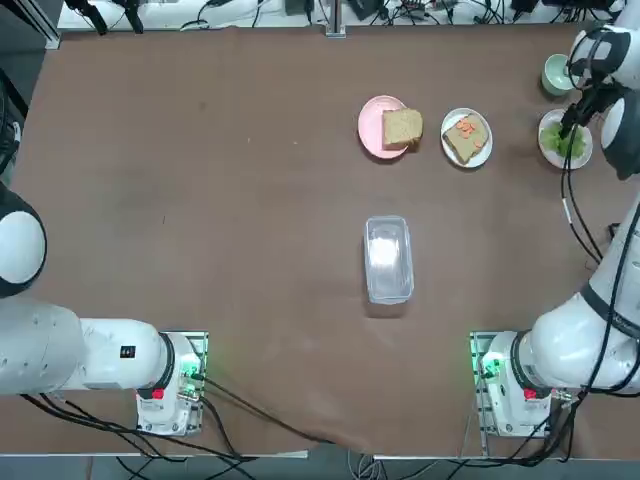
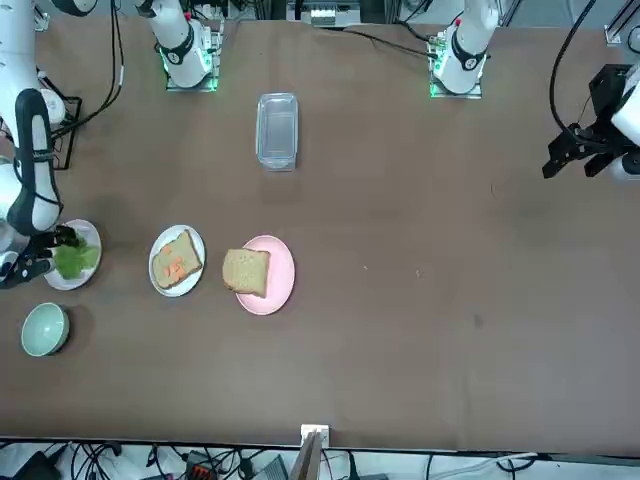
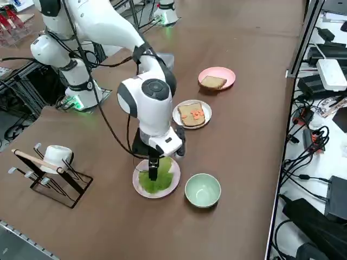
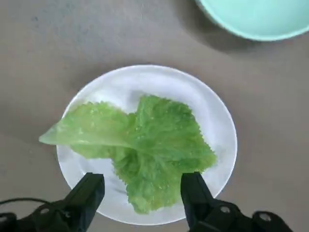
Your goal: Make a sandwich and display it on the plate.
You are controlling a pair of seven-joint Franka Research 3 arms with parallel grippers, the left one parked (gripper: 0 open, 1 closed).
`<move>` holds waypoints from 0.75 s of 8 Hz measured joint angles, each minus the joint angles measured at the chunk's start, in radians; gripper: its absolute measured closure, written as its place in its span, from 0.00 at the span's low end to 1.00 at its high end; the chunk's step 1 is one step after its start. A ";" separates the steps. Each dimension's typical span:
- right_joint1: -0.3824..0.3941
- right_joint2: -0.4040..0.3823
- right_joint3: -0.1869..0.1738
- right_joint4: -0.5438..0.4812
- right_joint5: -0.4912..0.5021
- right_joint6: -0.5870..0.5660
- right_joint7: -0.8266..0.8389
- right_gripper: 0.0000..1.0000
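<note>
The right tool (image 4: 142, 193) is hanging right over the lettuce (image 4: 140, 147), its fingers (image 4: 87, 195) standing wide apart with nothing between them, straddling the near edge of the leaf. The lettuce is lying on a pale plate (image 4: 212, 116) and spilling over its rim on one side. Beside that, a mint-green bowl (image 4: 256, 17) is showing only as a slice at the wrist picture's edge; the side view shows it whole (image 3: 203, 190), just beside the lettuce plate. In the top view the arm's own wrist is covering part of the leaf (image 1: 566, 140), but most of it is showing there.

No sandwich is stacked yet. One bread slice with red sauce (image 1: 465, 138) is sitting on the white plate (image 1: 485, 152), and a bare bread slice (image 1: 402, 127) is resting on the pink plate (image 1: 370, 127) next door, overhanging its rim. A clear lidded container (image 1: 388, 258) is sitting alone mid-counter (image 1: 200, 200). A rack holding a white cup (image 3: 51, 168) is standing at the counter's corner.
</note>
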 joint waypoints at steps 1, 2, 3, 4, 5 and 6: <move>-0.005 0.001 0.000 -0.008 0.000 0.009 0.000 0.04; -0.009 0.002 0.000 -0.014 0.000 0.017 -0.001 0.05; -0.010 0.006 0.000 -0.019 0.000 0.022 -0.002 0.07; -0.010 0.014 0.002 -0.020 0.000 0.032 -0.003 0.10; -0.010 0.025 0.002 -0.020 0.000 0.047 -0.003 0.11; -0.010 0.035 0.002 -0.020 0.000 0.055 -0.003 0.15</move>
